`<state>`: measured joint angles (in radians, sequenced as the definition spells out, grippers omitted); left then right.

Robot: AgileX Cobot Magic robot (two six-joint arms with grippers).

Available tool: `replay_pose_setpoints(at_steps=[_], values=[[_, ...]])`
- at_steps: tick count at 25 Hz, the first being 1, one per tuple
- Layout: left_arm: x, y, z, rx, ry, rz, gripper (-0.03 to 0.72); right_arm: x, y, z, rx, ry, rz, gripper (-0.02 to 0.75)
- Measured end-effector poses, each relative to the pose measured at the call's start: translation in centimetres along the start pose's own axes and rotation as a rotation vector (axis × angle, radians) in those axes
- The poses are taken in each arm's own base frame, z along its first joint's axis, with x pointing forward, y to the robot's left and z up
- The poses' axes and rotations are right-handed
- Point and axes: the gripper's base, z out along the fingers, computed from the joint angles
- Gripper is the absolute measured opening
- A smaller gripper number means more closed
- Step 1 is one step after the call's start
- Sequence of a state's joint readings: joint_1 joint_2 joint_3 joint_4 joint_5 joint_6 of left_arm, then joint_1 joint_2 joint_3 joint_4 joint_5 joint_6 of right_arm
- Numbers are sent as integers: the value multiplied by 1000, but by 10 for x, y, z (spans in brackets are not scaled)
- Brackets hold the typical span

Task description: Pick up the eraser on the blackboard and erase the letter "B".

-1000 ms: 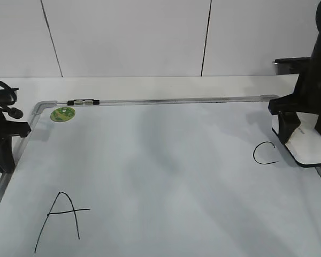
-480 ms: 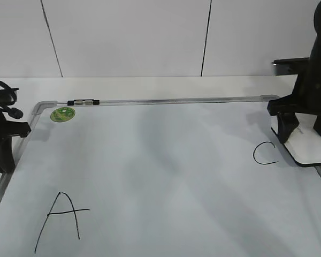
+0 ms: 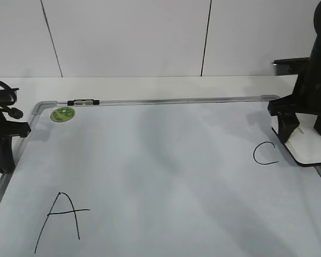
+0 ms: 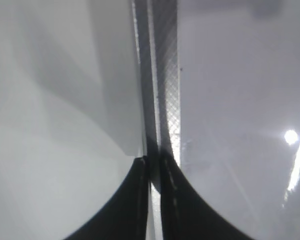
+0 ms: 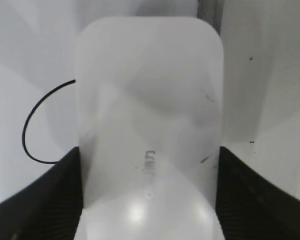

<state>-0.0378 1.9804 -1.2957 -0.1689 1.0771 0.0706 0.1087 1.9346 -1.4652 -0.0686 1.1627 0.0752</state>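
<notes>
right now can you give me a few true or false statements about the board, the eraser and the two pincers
1. The right pincer has its fingers on either side of the eraser. True.
2. The eraser sits beside the letter A. False: it sits at the right edge of the whiteboard, just right of the letter C.
3. A letter B shows on the board. False: only A and C can be seen.
4. A round green sticker sits near the board's far left corner. True.
5. The left pincer holds the eraser. False: its fingers are nearly closed over the board's metal frame, with nothing visibly held.
</notes>
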Motion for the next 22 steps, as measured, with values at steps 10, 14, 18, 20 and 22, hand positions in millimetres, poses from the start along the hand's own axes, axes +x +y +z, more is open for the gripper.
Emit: replay_pose_setpoints(at_steps=[10, 14, 18, 20, 22], values=[[0, 0, 0, 0, 0, 0, 16, 0, 1, 0, -8, -3, 3, 572], [0, 0, 0, 0, 0, 0, 16, -1, 1, 0, -7, -11, 3, 572], [0, 0, 0, 0, 0, 0, 16, -2, 0, 0, -2, -27, 0, 572], [0, 0, 0, 0, 1, 0, 16, -2, 0, 0, -2, -27, 0, 572], [0, 0, 0, 0, 1, 0, 16, -3, 0, 0, -2, -29, 0, 572]])
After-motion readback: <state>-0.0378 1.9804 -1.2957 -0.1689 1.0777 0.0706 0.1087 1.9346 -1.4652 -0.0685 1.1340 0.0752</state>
